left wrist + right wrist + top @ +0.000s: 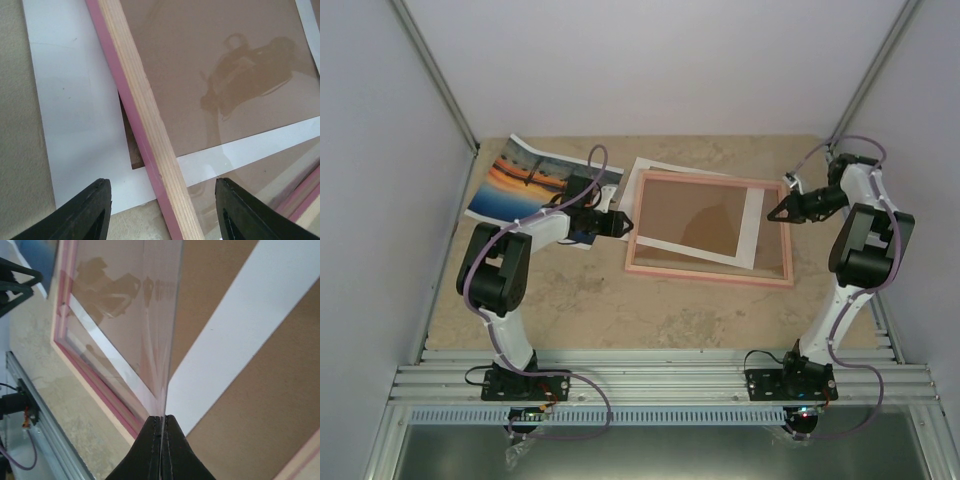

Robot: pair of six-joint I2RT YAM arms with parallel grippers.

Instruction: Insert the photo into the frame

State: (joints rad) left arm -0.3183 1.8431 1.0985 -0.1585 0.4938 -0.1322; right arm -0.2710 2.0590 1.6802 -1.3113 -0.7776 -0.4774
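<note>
Rectangular paper sunset photo (535, 180) lies flat at the far left corner of the beige stone-patterned table (570, 310). Thin pink wooden rectangular frame (708, 273) lies to its right, mid-table, over a brown board with white border (650, 168), whose far left corner protrudes. Left gripper (620, 223) straddles the frame's left rail. Right gripper (775, 213), at the right rail, pinches the edge of a thin transparent pane (125, 315).
</note>
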